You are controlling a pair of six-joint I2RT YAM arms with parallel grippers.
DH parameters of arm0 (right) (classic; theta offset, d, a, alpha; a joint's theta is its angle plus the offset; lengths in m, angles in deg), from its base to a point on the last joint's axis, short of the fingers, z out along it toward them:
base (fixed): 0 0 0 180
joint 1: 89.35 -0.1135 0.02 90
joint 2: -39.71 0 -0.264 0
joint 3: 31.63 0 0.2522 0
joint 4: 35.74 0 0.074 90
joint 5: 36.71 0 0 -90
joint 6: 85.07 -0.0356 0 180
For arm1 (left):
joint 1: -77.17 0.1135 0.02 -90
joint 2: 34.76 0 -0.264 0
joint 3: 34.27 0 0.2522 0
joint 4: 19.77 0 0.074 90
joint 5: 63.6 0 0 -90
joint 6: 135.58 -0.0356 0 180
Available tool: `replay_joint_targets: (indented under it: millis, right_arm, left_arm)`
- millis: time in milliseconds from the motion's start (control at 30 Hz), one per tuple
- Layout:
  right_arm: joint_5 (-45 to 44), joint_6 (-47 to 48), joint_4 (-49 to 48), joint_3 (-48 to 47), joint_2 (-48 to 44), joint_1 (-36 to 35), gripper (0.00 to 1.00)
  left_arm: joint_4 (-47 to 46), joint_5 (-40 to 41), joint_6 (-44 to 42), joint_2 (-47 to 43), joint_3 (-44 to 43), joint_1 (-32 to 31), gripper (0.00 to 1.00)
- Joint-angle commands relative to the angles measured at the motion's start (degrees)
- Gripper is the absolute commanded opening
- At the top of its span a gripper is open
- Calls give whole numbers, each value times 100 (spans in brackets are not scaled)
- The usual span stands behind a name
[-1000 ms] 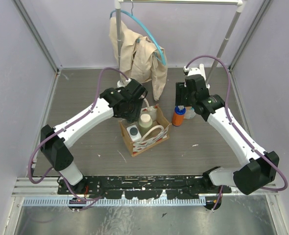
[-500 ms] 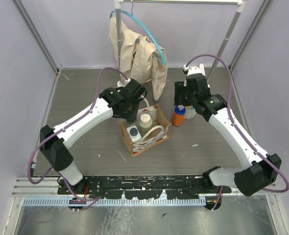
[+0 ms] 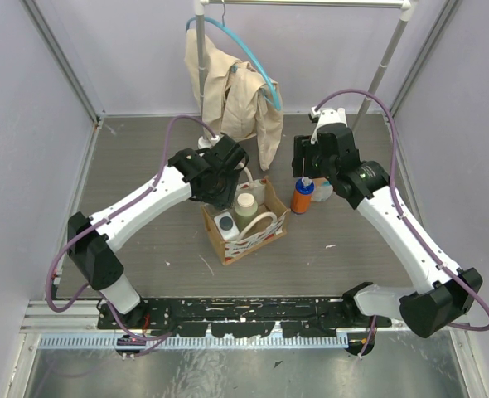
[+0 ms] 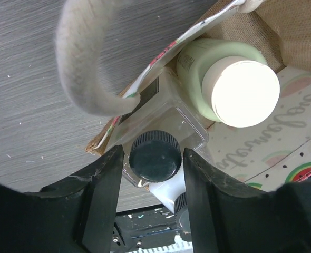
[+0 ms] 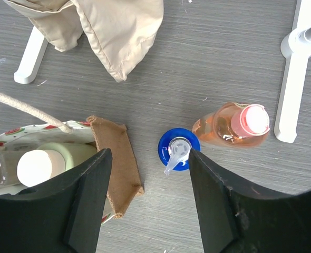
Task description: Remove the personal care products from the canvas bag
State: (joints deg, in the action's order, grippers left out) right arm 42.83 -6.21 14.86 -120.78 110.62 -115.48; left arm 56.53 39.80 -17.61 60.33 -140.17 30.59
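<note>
The canvas bag (image 3: 249,232) stands mid-table with its handles up. My left gripper (image 3: 225,189) is open over its back corner. In the left wrist view its jaws (image 4: 153,155) straddle the dark cap (image 4: 155,156) of the clear bottle (image 4: 163,110), with a small gap on each side. The cream-lidded bottle (image 4: 244,93) and the white bottle with grey top (image 4: 168,192) are also in the bag. My right gripper (image 5: 149,153) is open and empty above the blue-capped orange bottle (image 5: 179,149). The pink-capped peach bottle (image 5: 234,126) stands beside that one on the table.
A beige jacket (image 3: 232,91) hangs from a clothes rack (image 3: 302,4) at the back. One of the rack's white feet (image 5: 295,68) rests on the table right of the two bottles. A cream loop handle (image 4: 79,63) arcs across the left wrist view.
My right gripper has drawn back and up from the orange bottle, toward the rack. The left gripper has stayed over the bag.
</note>
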Motion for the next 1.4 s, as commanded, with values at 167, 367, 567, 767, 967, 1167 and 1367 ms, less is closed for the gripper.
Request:
replay_joint_targets:
  millis: [167, 367, 567, 767, 967, 1167, 1367]
  right_arm:
    - [11, -47, -103, -152, -122, -9, 66]
    - [282, -15, -71, -178, -116, -22, 66]
    - [489, -41, 60, -277, 245, -542, 70]
    - [553, -146, -139, -138, 343, -920, 70]
    - [714, -211, -405, 5, 456, -1159, 70]
    - [731, -292, -1202, 505, 267, -1496, 71]
    - [624, -272, -1572, 710, 607, -1752, 71]
  left_arm:
    - [109, -148, -12, 56, 65, -32, 32]
    - [347, -74, -122, 124, -214, -34, 27]
    - [642, 224, -180, 8, -799, -33, 30]
    - [1299, 457, -328, 120, -1778, -29, 28]
    - [1897, 831, -467, 143, -2665, -18, 28]
    - [2580, 1497, -502, 199, -3795, 128, 28]
    - [2796, 1620, -639, 81, -4467, 470, 28]
